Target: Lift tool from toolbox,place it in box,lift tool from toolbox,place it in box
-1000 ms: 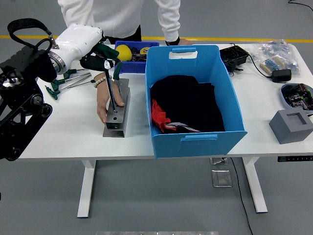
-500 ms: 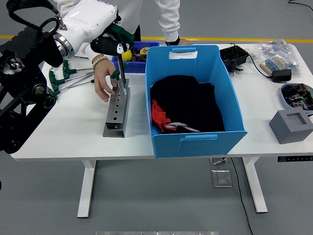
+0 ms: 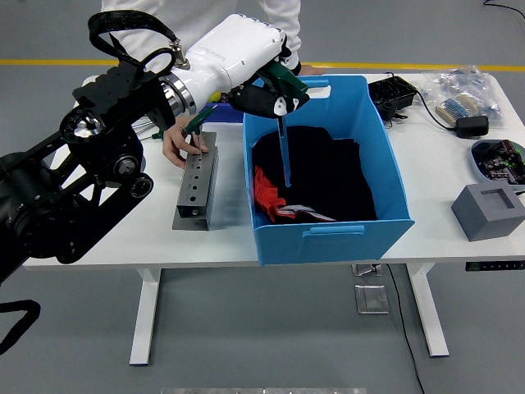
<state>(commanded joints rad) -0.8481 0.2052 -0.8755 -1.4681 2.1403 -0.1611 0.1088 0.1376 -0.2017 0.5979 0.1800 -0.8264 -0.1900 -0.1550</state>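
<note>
While the left hand (image 3: 267, 92) grips a green-handled tool (image 3: 283, 135) above the blue box (image 3: 394, 176), the placing step is underway (dark cloth lies below); next it must lower and release. Beside it, a person's hand (image 3: 176, 144) steadies the grey toolbox (image 3: 197, 185).

Black jointed left arm (image 3: 74, 193), glossy white forearm shell, dark hand (image 3: 267, 97).
</note>
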